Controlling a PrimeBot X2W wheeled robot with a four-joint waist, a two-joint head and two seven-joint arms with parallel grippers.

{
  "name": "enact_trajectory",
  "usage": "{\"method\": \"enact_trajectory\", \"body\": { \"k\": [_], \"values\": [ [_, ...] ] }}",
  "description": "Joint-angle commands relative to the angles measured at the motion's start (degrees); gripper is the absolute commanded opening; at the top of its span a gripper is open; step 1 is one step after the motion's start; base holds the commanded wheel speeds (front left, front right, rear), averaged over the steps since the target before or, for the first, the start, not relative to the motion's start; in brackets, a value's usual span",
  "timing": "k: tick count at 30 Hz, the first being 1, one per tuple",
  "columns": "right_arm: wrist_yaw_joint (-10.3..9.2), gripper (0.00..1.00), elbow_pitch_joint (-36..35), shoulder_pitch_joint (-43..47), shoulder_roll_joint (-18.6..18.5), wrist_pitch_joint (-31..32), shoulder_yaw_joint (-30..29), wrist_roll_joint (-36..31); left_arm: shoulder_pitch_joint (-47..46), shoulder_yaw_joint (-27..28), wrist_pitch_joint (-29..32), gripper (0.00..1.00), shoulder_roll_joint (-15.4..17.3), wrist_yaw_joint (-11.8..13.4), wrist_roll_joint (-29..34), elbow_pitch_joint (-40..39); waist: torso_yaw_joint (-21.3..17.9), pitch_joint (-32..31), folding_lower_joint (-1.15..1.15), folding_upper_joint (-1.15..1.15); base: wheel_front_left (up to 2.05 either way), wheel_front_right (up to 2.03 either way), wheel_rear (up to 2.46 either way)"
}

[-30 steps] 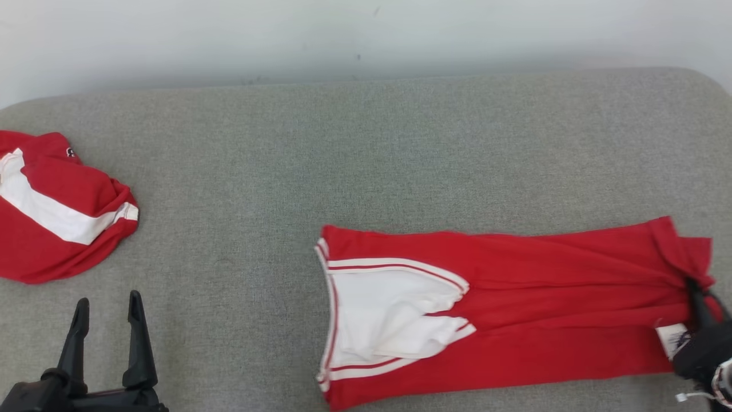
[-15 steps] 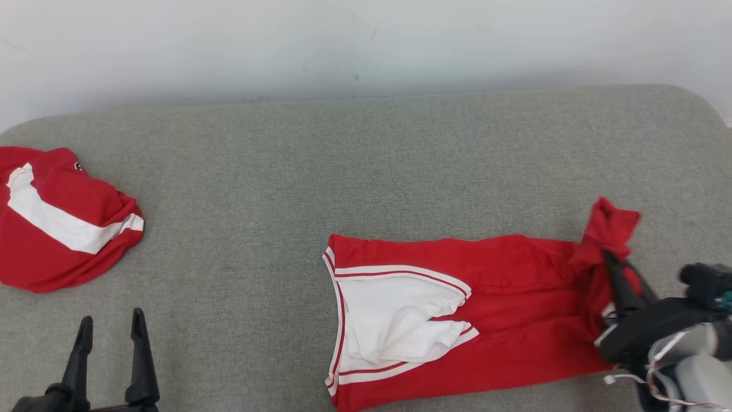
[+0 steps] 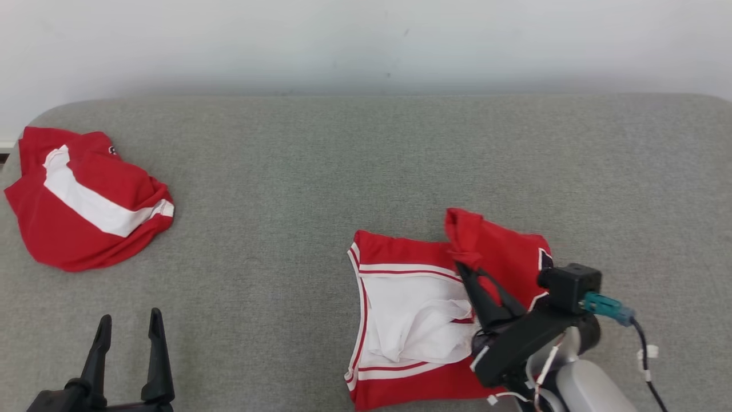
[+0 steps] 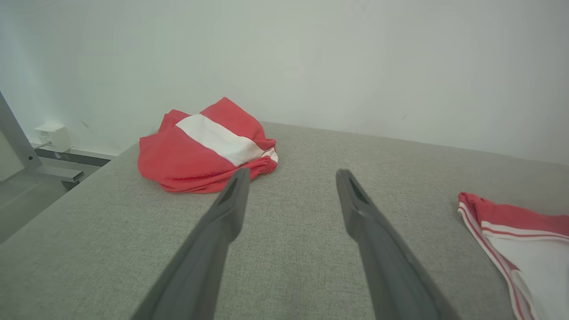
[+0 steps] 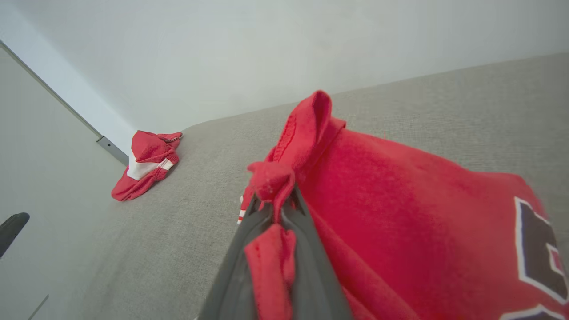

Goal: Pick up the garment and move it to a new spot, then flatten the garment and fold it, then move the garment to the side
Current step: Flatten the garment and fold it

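Observation:
The garment (image 3: 412, 320), red with white panels and stripes, lies on the grey surface at the lower middle right. Its right end (image 3: 497, 246) is lifted and doubled back over the rest, showing a dark letter patch. My right gripper (image 3: 466, 269) is shut on that red hem, and the right wrist view shows the cloth (image 5: 271, 186) pinched between the fingers (image 5: 311, 266). My left gripper (image 3: 128, 323) stands open at the lower left over bare fabric, its fingers (image 4: 222, 213) apart with nothing between them; the garment's edge (image 4: 511, 222) lies off to its right.
A second red and white garment (image 3: 86, 212) lies crumpled at the far left of the grey padded surface (image 3: 343, 160), also seen ahead of the left gripper (image 4: 204, 146). A pale wall runs behind. The surface's left edge drops to the floor (image 4: 26, 200).
My right gripper has carried the garment's right end up and leftward, folding it over the rest. The head camera has shifted. The left gripper stays open and still.

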Motion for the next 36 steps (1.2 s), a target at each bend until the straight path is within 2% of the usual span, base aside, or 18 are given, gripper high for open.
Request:
{"method": "enact_trajectory", "body": {
  "k": [1, 13, 14, 15, 19, 22, 29, 36],
  "values": [
    [-0.16, 0.00, 0.0, -0.4, 0.5, -0.1, 0.4, -0.1, -0.6, -0.1, 0.0, 1.00, 0.0, 0.1, -0.1, 0.1, 0.6, 0.2, 0.00, 0.00, 0.00, 0.00, 0.00],
    [-0.15, 0.00, 6.5, -2.6, 3.9, -2.8, 7.3, 1.3, -1.6, -0.6, 0.0, 1.00, 0.0, 0.1, -0.8, 1.3, 2.7, 0.6, 0.00, 0.00, 0.00, 0.00, 0.00],
    [-0.15, 0.35, 7.2, -2.9, 4.0, -3.2, 7.5, 1.0, -1.6, -0.6, 0.0, 1.00, 0.0, 0.3, -0.8, 1.4, 2.7, 0.6, 0.00, 0.00, 0.00, 0.00, 0.00],
    [-0.15, 1.00, 8.1, -3.2, 4.1, -3.6, 7.7, 0.9, -1.6, -0.7, 0.0, 1.00, 0.0, 0.3, -0.8, 1.5, 2.7, 0.6, 0.00, 0.00, 0.00, 0.00, 0.00],
    [-0.15, 1.00, 9.5, -4.1, 3.9, -6.2, 7.4, 0.3, -1.3, -0.3, 0.0, 1.00, 0.0, 0.2, -0.9, 1.6, 2.2, 0.3, 0.00, 0.00, 0.00, 0.00, 0.00],
    [-0.16, 1.00, 8.7, -4.4, 2.3, -9.4, 6.1, 0.2, -1.1, -0.1, 0.0, 1.00, 0.0, 0.2, -0.6, 1.6, 1.6, -0.2, 0.00, 0.00, 0.00, 0.00, 0.00],
    [-0.16, 1.00, 6.5, -2.1, -2.9, -15.1, -1.0, -2.6, -1.2, -0.1, 0.0, 1.00, 0.0, 0.2, 0.0, 1.4, -0.2, -1.4, 0.00, 0.00, 0.00, 0.00, 0.00],
    [-0.16, 1.00, 1.1, 3.9, -4.6, -16.6, -9.7, -8.2, -0.9, -0.3, 0.0, 1.00, 0.0, 0.3, 0.5, 1.1, -1.8, -2.8, 0.00, 0.00, 0.00, 0.00, 0.00]
  ]
}}
